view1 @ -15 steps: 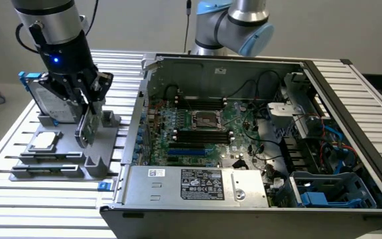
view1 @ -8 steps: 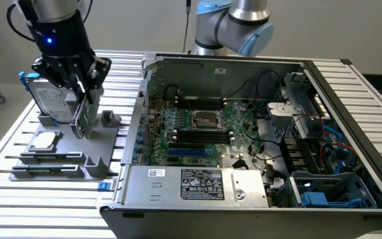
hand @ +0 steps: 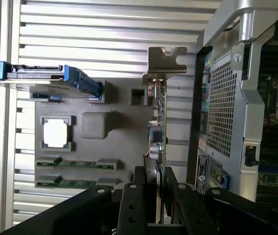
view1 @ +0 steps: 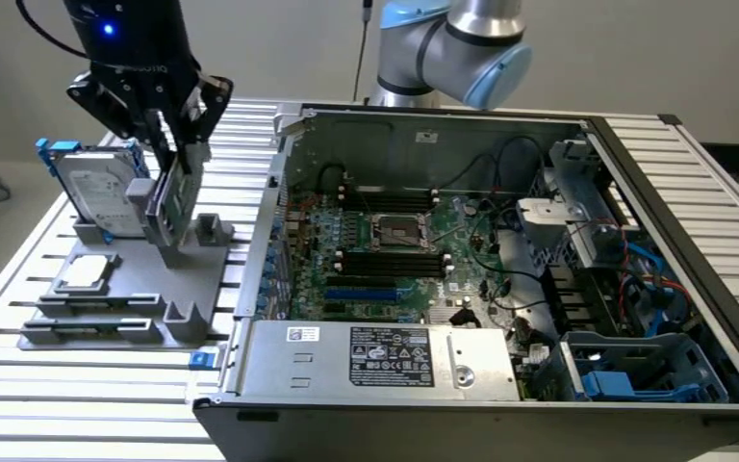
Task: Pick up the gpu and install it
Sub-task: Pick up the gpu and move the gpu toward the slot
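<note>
Upper left of the exterior view, the tool (view1: 174, 164) was clamped on the gpu (view1: 168, 207), which now hung above the holder where it had stood edge-up, apparently so that its top edge could be gripped.

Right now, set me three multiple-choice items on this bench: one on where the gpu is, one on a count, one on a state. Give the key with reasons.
1. Where is the gpu?
A. In a motherboard slot
B. In the gripper, above the gray holder beside the computer case
C. On top of the power supply

2. How many memory sticks lie in the holder?
A. One
B. Two
C. Four

3. How is the gpu posed?
A. Flat on its cover
B. Hanging upright
C. Leaning against the case

Key:
1 B: it hangs in the gripper, at the exterior view's left of the case.
2 B: the wrist view shows two green sticks lying side by side.
3 B: the card hangs upright from the gripper, clear of the holder.
</note>
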Controlling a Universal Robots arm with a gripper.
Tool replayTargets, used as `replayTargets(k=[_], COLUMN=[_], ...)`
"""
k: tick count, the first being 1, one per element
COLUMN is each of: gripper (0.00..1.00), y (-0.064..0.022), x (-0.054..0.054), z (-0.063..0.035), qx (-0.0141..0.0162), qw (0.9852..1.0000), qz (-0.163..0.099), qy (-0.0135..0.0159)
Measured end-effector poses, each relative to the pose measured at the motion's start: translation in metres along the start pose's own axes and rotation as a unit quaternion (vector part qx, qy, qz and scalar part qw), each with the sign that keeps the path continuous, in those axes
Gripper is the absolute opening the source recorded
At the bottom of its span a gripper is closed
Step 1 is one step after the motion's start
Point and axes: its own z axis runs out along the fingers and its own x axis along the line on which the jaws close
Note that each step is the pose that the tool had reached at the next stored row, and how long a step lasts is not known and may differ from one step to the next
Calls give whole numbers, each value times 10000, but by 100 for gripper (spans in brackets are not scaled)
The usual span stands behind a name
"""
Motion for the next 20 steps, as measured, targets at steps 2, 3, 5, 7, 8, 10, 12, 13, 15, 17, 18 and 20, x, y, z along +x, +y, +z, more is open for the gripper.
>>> replayTargets(k=[2,3,5,7,8,10,12,13,15,17,18,20], gripper=[27,27,27,27,27,27,27,27,27,27,27,27], y=[0,1,2,2,2,1,-1,-2,-5,-8,-10,-15], x=[-68,-102,-175,-250,-291,-378,-466,-513,-601,-692,-736,-829], z=[-93,-139,-234,-326,-366,-437,-496,-520,-553,-577,-582,-587], qx=[-1,-1,-2,-4,-4,-5,-7,-8,-9,-10,-11,-13], qw=[10000,10000,10000,10000,10000,9999,9999,9999,9998,9998,9998,9997], qz=[0,1,2,3,3,5,6,6,8,9,10,11], qy=[20,30,52,75,87,113,140,153,180,209,223,252])
